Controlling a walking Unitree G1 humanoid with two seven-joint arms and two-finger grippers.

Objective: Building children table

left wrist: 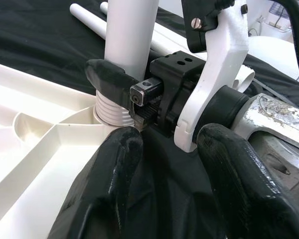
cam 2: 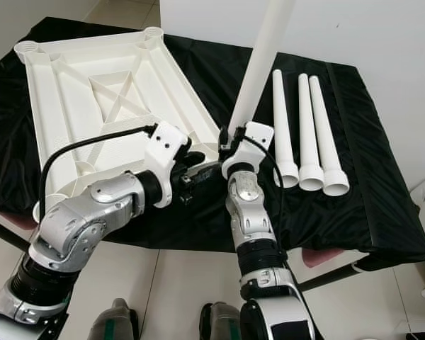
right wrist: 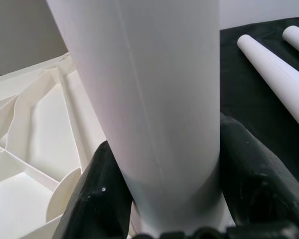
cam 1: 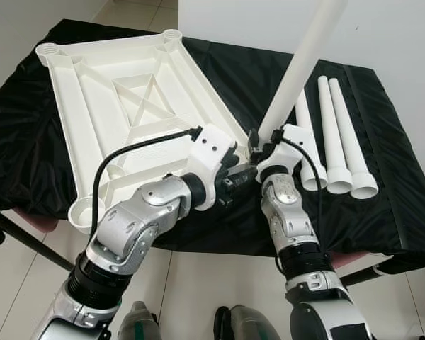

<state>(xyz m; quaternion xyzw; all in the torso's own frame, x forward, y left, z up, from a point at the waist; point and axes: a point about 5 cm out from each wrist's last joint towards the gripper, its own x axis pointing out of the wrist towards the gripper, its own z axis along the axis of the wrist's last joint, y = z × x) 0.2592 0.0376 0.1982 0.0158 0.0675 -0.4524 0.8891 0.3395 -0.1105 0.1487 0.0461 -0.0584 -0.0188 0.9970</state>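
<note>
The right gripper (cam 1: 257,144) has its fingers (right wrist: 97,199) closed around a white table leg (cam 1: 302,65), held upright at the near right corner socket of the upturned white tabletop (cam 1: 120,106). The left gripper (left wrist: 167,164), fingers spread and empty, hovers beside that socket. Three spare legs (cam 1: 333,134) lie right of the tabletop on the black-covered surface (cam 1: 397,184). No writing is legible.

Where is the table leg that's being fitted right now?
The table leg stands tilted at the near right corner of the upturned tabletop, held by the right gripper, with three spare legs lying to its right.
</note>
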